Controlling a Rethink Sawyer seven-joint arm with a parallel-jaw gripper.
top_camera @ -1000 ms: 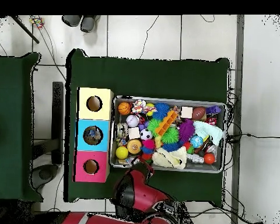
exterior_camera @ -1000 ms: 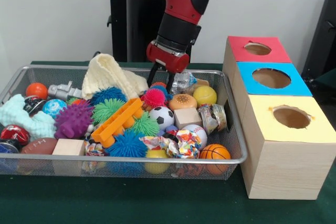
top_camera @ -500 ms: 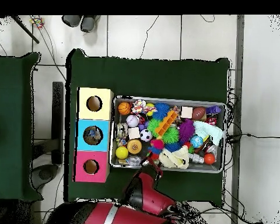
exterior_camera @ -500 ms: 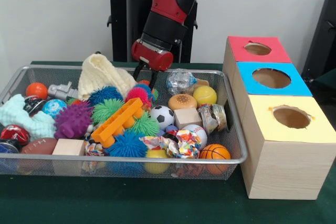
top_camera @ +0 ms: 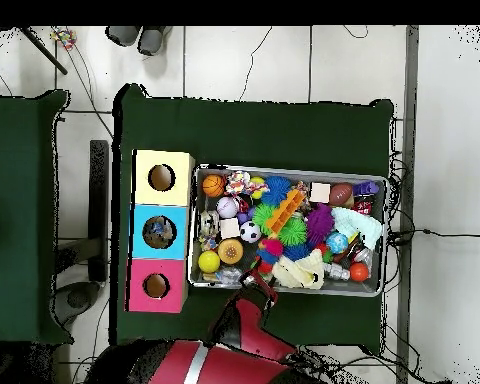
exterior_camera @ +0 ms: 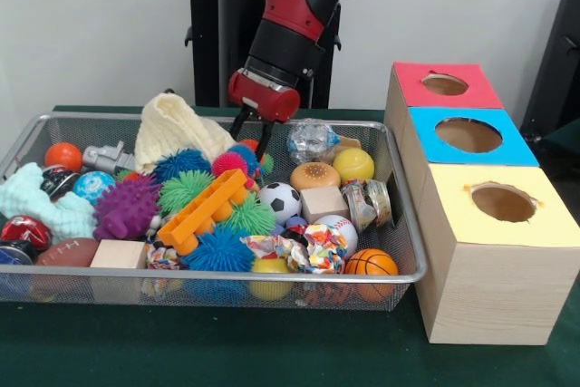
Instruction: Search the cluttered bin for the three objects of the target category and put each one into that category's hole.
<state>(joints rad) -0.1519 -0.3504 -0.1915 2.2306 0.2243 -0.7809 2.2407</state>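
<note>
A wire bin (exterior_camera: 227,275) (top_camera: 289,167) holds a heap of toys. My gripper (exterior_camera: 253,140) (top_camera: 260,279) hangs low at the bin's back edge, just beside a cream knitted cloth (exterior_camera: 177,133). Its tips sink behind a pink spiky ball (exterior_camera: 229,164) (top_camera: 272,247) and a small blue spiky ball (exterior_camera: 246,154), so its grip is hidden. More spiky balls lie nearby: blue (exterior_camera: 184,164), green (exterior_camera: 184,190), purple (exterior_camera: 127,208) and another blue one (exterior_camera: 217,249). Three boxes stand beside the bin, each with a hole: red (exterior_camera: 444,84), blue (exterior_camera: 468,135), yellow (exterior_camera: 503,203).
An orange plastic brick (exterior_camera: 201,209), a soccer ball (exterior_camera: 279,201), a yellow ball (exterior_camera: 353,165), wooden blocks (exterior_camera: 323,203), a baseball (exterior_camera: 337,233) and a small basketball (exterior_camera: 371,263) crowd the bin. A black stand (exterior_camera: 222,43) rises behind the arm.
My gripper moved away from the boxes along the bin's back edge, then nearly stopped. The pink and small blue spiky balls shifted with it.
</note>
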